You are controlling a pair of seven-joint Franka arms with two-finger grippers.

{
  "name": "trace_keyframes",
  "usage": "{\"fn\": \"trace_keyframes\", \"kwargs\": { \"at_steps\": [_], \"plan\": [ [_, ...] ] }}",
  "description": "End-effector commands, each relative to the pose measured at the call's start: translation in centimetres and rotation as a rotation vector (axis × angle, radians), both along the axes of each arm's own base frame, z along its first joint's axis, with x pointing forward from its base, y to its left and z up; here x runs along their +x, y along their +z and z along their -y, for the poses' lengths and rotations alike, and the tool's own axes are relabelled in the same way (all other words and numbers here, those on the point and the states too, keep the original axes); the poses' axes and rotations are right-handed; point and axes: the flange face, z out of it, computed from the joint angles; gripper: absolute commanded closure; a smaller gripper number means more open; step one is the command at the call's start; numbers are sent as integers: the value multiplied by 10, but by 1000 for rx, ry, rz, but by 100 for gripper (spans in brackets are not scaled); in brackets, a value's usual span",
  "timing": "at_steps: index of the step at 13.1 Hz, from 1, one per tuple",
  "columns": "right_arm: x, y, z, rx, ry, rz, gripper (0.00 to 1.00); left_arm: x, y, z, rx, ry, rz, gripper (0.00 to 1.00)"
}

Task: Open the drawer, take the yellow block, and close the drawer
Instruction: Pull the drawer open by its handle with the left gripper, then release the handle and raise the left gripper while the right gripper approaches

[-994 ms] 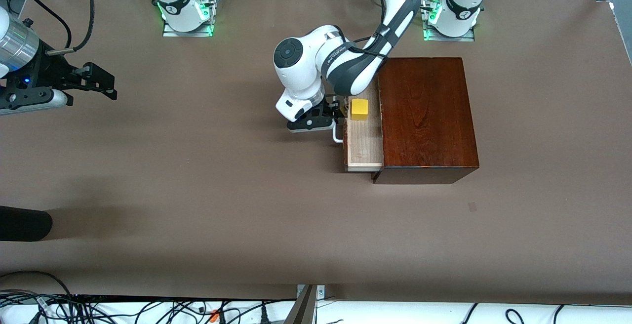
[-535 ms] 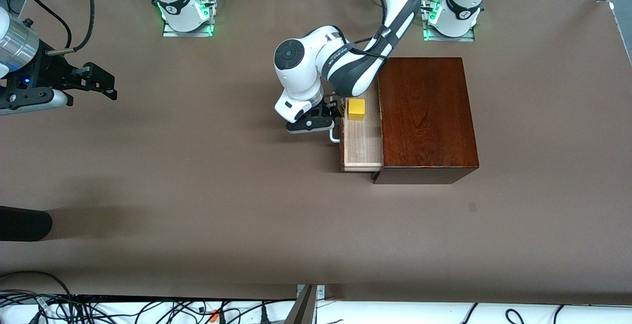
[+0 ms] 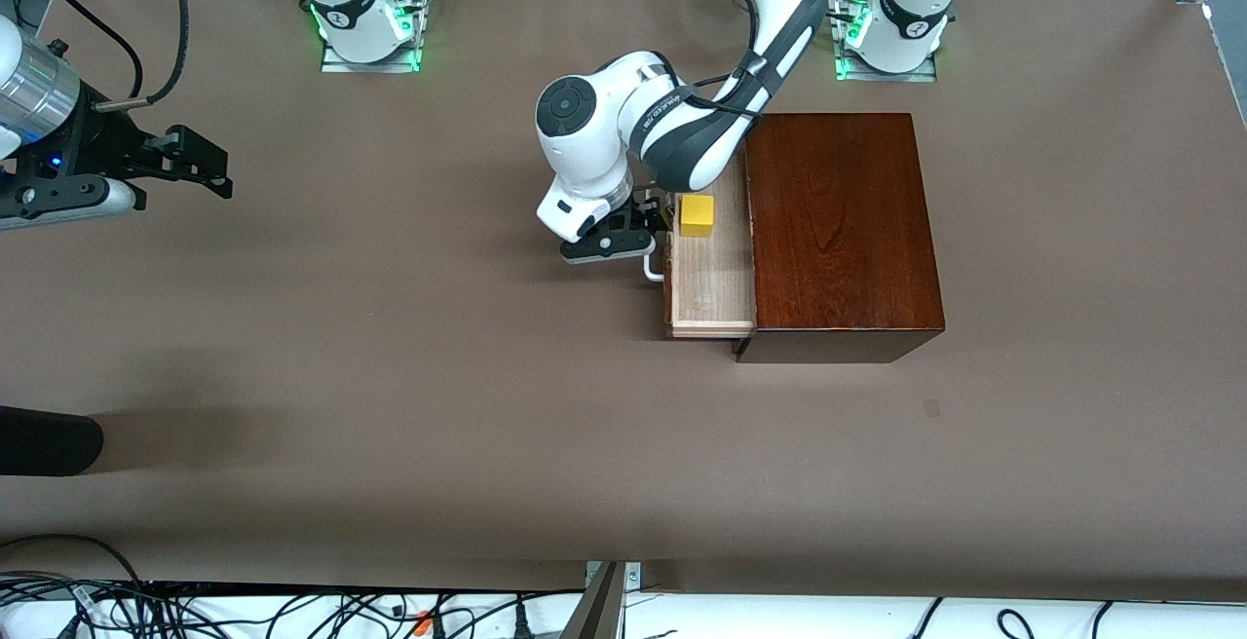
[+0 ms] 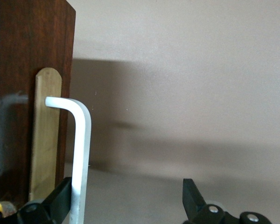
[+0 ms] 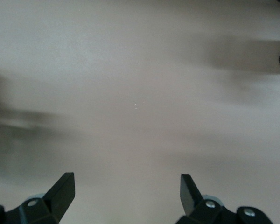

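Partly open, the pale-wood drawer (image 3: 711, 279) juts from the glossy mahogany box (image 3: 838, 230), the small yellow block (image 3: 697, 215) inside it, close to the front panel. Left gripper (image 3: 638, 230) hooks the white bar handle (image 4: 81, 154), fingers (image 4: 60, 198) spread. Right gripper (image 3: 190, 162) waits spread at the brown table (image 3: 390, 405) edge.

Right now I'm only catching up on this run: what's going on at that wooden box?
The left gripper is at the white handle of the drawer, jaws open with one finger hooked on the bar. The drawer stands partly pulled out of the wooden box, and the yellow block lies in it, untouched. The right gripper waits open over bare table at the right arm's end.
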Motion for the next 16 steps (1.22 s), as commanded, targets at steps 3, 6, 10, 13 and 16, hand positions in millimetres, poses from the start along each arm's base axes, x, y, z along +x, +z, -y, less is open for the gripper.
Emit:
{"fn": "trace_keyframes", "kwargs": {
  "at_steps": [3,6,10,13,16],
  "plan": [
    [1,4,-6,1,3,9,0,-35,10,55,-123,-27,-35,0],
    [3,0,-6,-1,3,5,0,-36,25,47,-59,-91,-77,0],
    [4,-3,-6,-8,3,1,0,-39,34,39,7,-147,-135,0],
    [5,-6,-8,-12,7,-5,0,-30,81,23,26,-152,-146,0],
    [9,-13,-7,-9,5,-16,0,5,145,-28,9,-189,-139,0]
  ]
}}
